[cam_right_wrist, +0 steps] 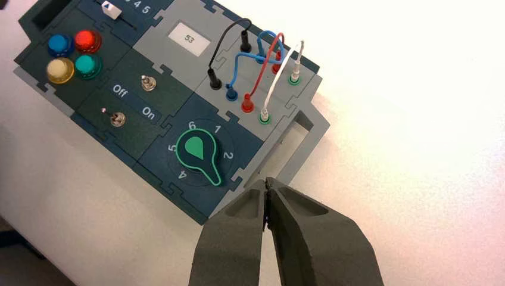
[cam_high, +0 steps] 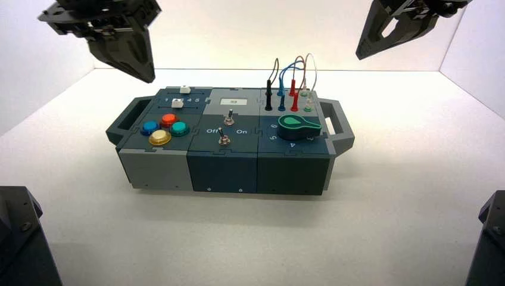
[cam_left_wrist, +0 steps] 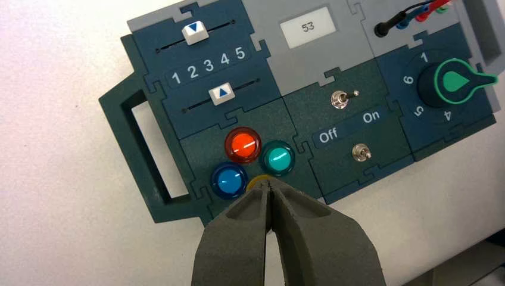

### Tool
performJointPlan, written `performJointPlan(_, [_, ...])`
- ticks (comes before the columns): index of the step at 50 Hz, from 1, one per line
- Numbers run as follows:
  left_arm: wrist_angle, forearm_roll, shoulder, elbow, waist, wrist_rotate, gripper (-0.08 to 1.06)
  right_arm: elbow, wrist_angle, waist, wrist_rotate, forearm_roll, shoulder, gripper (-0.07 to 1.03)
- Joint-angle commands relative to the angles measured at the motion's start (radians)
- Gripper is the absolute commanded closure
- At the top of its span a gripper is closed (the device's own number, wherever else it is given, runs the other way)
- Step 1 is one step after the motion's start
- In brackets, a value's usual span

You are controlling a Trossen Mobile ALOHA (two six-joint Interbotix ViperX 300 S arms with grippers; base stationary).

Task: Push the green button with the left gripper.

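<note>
The left gripper point(cam_left_wrist: 271, 189) hangs above the box's left end, jaws closed and empty; it should descend squarely onto the green button point(cam_left_wrist: 278, 159), avoiding neighbours.

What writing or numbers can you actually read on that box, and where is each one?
"53": small white display.
"1 2 3 4 5": strip between the two white sliders.
"Off" and "On": label between the two toggle switches.
"1", "2", "4", "5", "6": around the green knob; the 3 is hidden by its pointer.
No brand is visible.
</note>
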Motion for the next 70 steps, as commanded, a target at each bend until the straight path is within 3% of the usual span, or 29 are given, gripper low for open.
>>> performJointPlan(1, [0.005,-0.002,0.057,-0.040,-0.006,-0.002,1.01,-0.034,-0.003,0.005,-0.002,0.000,-0.003,0.98])
performJointPlan(11, [0.026,-0.002,0.189,-0.071,-0.017,0.002,1.01,-0.034,0.000,0.005,-0.002,-0.002,-0.005,0.98])
performJointPlan(23, [0.012,-0.002,0.301,-0.123,-0.081,0.002,1.01,-0.034,0.000,0.005,-0.002,-0.002,-0.006,0.98])
performJointPlan(33, [-0.005,0.000,0.319,-0.152,-0.097,-0.002,1.01,-0.034,0.000,0.005,-0.002,-0.002,-0.008,0.98])
performJointPlan(70, [-0.008,0.000,0.368,-0.152,-0.097,0.000,1.01,-0.034,0.000,0.003,-0.002,-0.003,-0.006,0.98])
